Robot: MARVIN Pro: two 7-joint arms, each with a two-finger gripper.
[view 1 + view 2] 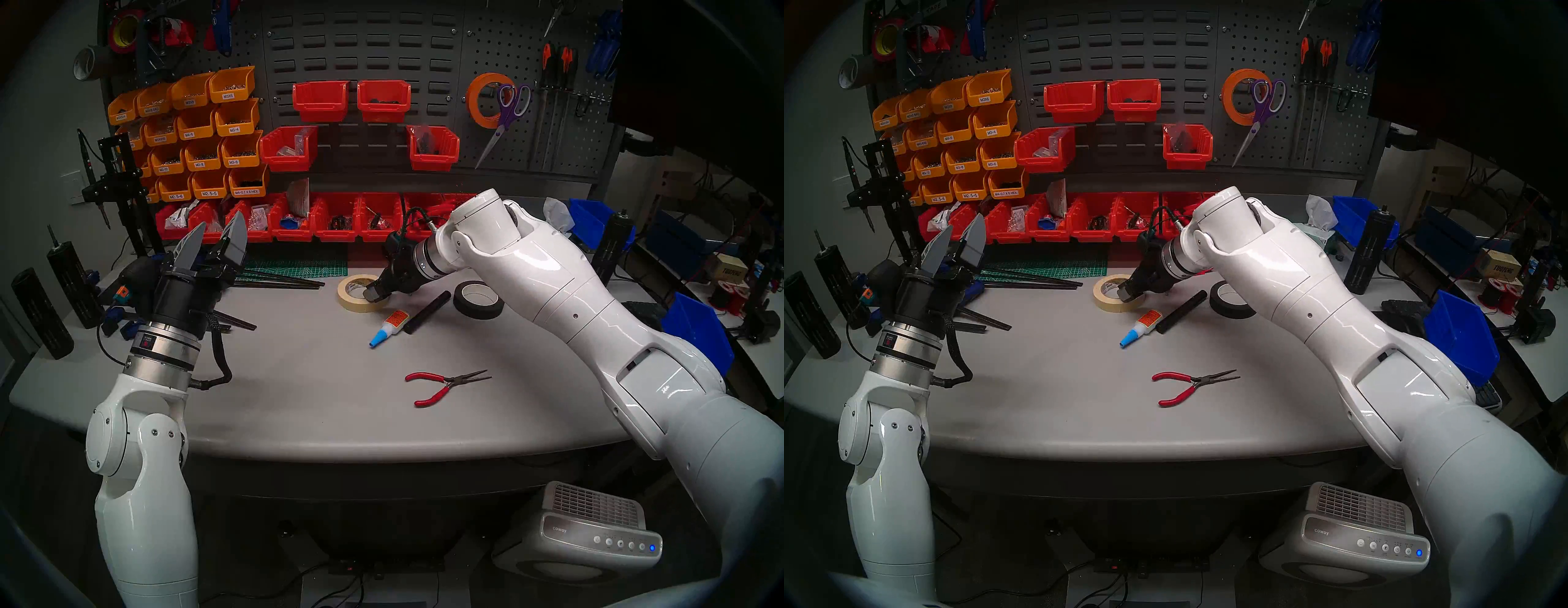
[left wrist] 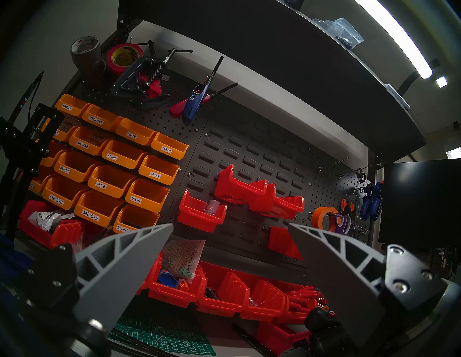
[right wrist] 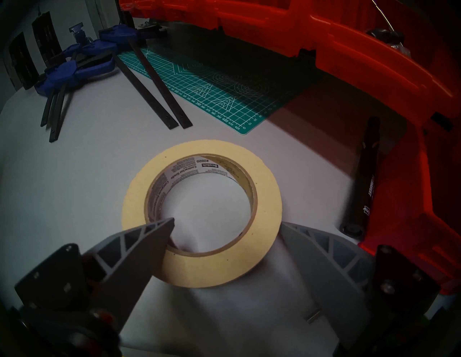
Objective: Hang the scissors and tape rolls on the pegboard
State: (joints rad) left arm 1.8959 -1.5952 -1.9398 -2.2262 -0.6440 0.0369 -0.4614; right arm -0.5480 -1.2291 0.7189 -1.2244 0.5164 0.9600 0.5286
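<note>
**Straddling the masking-tape wall before the pinch**

Reaching down at the centre of the head view, the right gripper [image 3: 228, 223] has its jaws spread wide with nothing clamped. In the right wrist view, one finger [image 3: 139, 251] pokes into the hole of the cream masking-tape roll [image 3: 267, 184] while the other sits just outside the rim at lower right, so the roll's near wall lies between them. The roll lies flat on the grey table [image 1: 297, 382], centre of frame.

The orange tape roll [image 1: 477, 104] and the scissors [image 1: 507, 114] already hang on the pegboard [image 1: 517, 55], upper right of the head view. Judged from that, the cream roll is the next item.

The left gripper [image 1: 214, 242] is raised at left of frame, jaws fully apart, empty.

Risks, as judged:
- The pinch takes one wall only; a shallow or off-centre bite could let the roll pivot or slip out on the lift.
- If the outer finger meets the rim first, the roll could slide across the smooth table toward the glue bottle [image 1: 388, 327] just below it.
- The black marker [image 3: 364, 179] and the red bins [image 3: 374, 74] crowd the right of the wrist view; a wide swing could catch them.
- Threading the hole onto a hook needs the roll upright; a tilted hold could miss.
</note>
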